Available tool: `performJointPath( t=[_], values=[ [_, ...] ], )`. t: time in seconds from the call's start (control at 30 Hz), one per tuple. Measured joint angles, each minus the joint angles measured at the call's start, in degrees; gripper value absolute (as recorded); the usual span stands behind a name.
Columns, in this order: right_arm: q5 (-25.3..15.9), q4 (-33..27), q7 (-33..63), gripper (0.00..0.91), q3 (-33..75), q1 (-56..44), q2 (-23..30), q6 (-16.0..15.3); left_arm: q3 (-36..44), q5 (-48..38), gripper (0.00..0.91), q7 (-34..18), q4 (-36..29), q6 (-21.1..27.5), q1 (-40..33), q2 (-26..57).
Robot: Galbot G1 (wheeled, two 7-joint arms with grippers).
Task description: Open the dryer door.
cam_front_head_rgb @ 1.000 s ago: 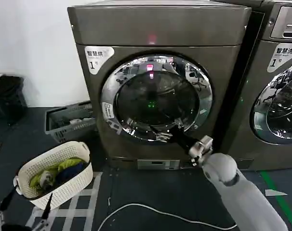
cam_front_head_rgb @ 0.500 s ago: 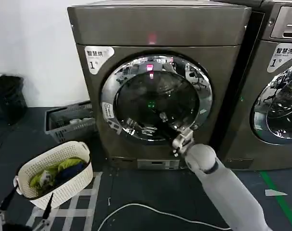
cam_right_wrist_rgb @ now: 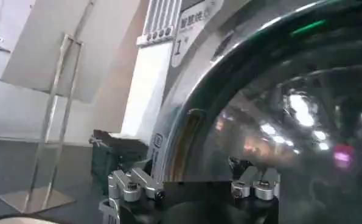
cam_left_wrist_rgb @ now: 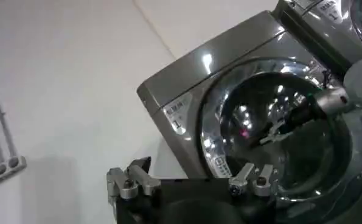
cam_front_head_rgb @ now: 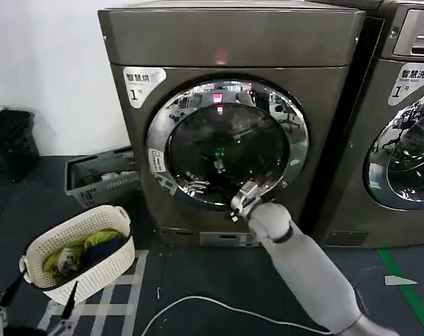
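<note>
The dryer [cam_front_head_rgb: 229, 42] is a dark bronze-grey box with a red light on its top panel. Its dryer door [cam_front_head_rgb: 159, 140], a chrome ring around dark glass, looks closed. My right arm reaches in from the lower right, and my right gripper [cam_front_head_rgb: 229, 192] is at the door's lower part, over the glass just inside the chrome rim. In the right wrist view the chrome ring [cam_right_wrist_rgb: 187, 109] and glass are very close, and my right gripper [cam_right_wrist_rgb: 193, 182] is open with nothing between its fingers. My left gripper [cam_front_head_rgb: 33, 308] hangs low at the near left, open, and its wrist view shows the dryer door [cam_left_wrist_rgb: 211, 128] from afar.
A white basket of clothes [cam_front_head_rgb: 79, 255] sits on the floor left of the dryer, with a grey crate [cam_front_head_rgb: 100, 178] behind it. A lighter grey machine [cam_front_head_rgb: 401, 140] stands close on the right. A white cable [cam_front_head_rgb: 219, 304] lies on the dark floor in front.
My right arm has swung left along the door's lower rim, and its wrist has moved closer to the glass. The door and my left arm have not moved.
</note>
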Motion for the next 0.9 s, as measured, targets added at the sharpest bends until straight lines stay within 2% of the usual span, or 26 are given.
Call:
performJointPath(
  t=[0.3,0.9],
  values=[
    [-1.68,-4.34,0.49,0.907,-0.36,1.72,2.41,1.79,-0.32,0.04,0.907,-0.02,-0.11,-0.35,0.20,0.00],
    [-2.53,-11.73,-1.62,0.907,-2.62,5.23,7.38,2.69,-0.69,0.02,0.907,-0.16,0.21,-0.89,0.43,0.00]
  ],
)
